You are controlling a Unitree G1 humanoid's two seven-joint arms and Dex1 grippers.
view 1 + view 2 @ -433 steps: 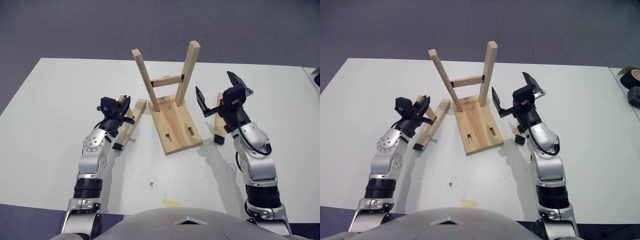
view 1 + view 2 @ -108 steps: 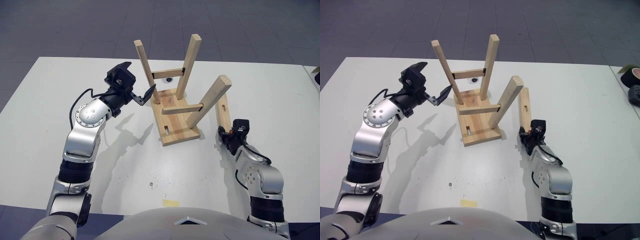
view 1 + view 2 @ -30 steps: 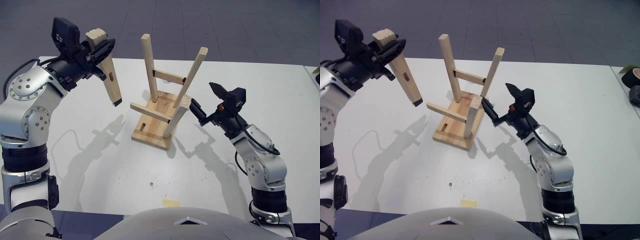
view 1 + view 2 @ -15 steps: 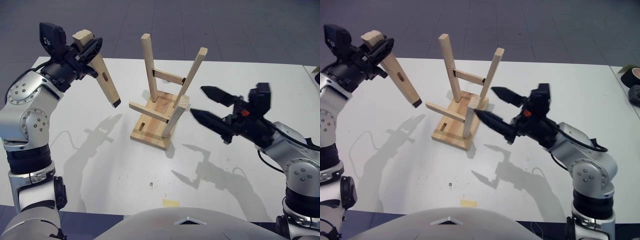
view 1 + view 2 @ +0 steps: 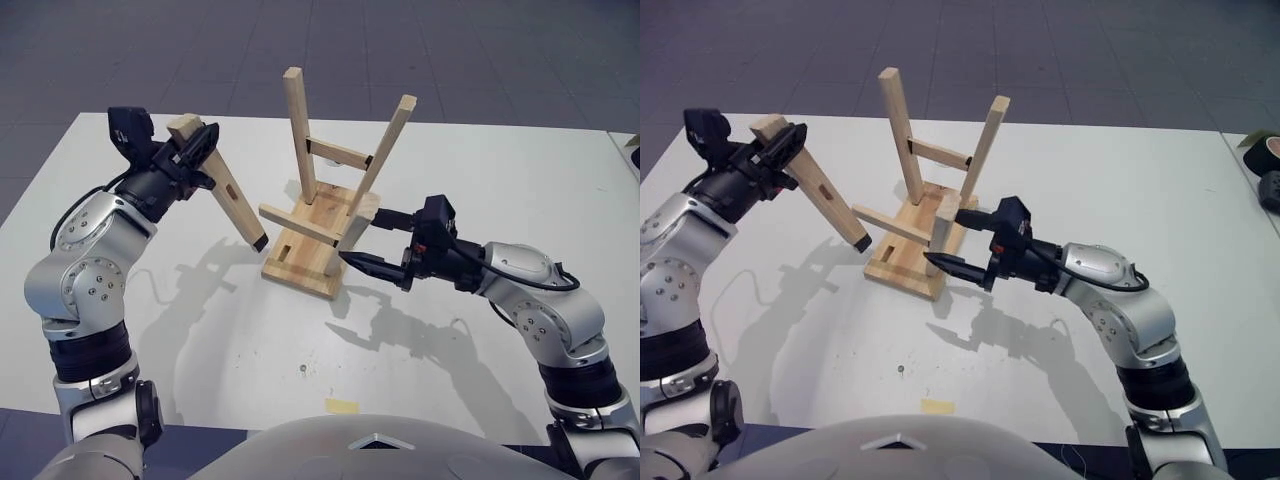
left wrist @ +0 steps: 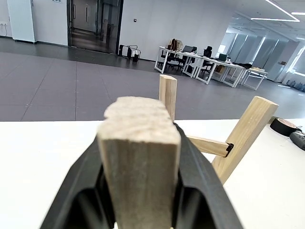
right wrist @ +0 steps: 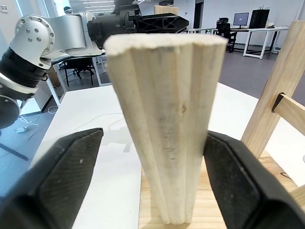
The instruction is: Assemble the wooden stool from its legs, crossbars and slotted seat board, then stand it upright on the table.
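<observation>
White table (image 5: 480, 170) on grey tile floor (image 5: 500, 50); office desks (image 6: 214, 67) behind. L gripper (image 5: 195, 150) is clenched on loose leg (image 5: 232, 200), raised. Stool (image 5: 322, 205) is set inverted mid-table, 3 legs fitted. R gripper (image 5: 372, 240) is spread astride near leg (image 5: 350, 232); contact unclear.

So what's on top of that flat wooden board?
Three legs stand on the seat board: two far legs joined by a crossbar, and a near leg with a second crossbar sticking out. How their bottom ends join it is covered.
</observation>
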